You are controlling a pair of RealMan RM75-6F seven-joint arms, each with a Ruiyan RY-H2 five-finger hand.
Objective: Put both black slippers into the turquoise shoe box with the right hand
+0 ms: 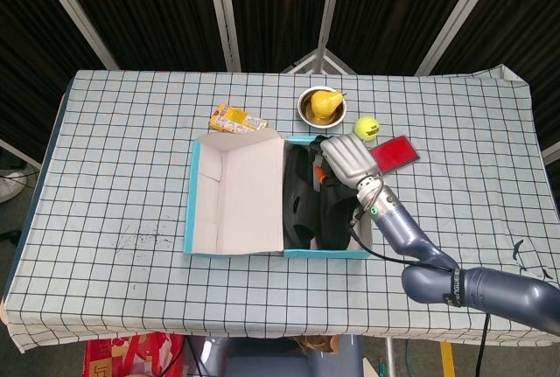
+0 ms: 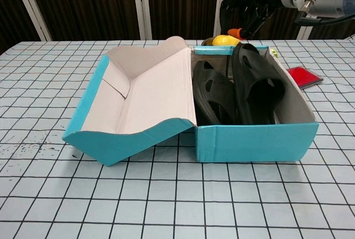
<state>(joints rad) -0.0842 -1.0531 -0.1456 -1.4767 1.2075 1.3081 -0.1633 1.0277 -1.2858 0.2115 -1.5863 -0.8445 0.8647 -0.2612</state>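
Right hand [image 1: 346,157] is seen above the open turquoise shoe box [image 2: 255,139], fingers [image 2: 250,10] pointed downward and loosely spread, nothing gripped. Below the fingertips, both black slippers lie inside the box: left slipper [image 2: 213,95] flatter, right slipper [image 2: 256,86] propped against the far wall. Beyond the fingers, a bowl with a pear [image 1: 320,104] and a tennis ball [image 1: 365,127] are noted; a red card [image 1: 395,153] just beside. Left hand not seen.

The right hand [image 1: 345,157] hangs above the far end of the turquoise shoe box [image 1: 325,252], palm down, fingers [image 2: 246,9] curled downward and holding nothing. Its forearm extends back past the box's near right corner.
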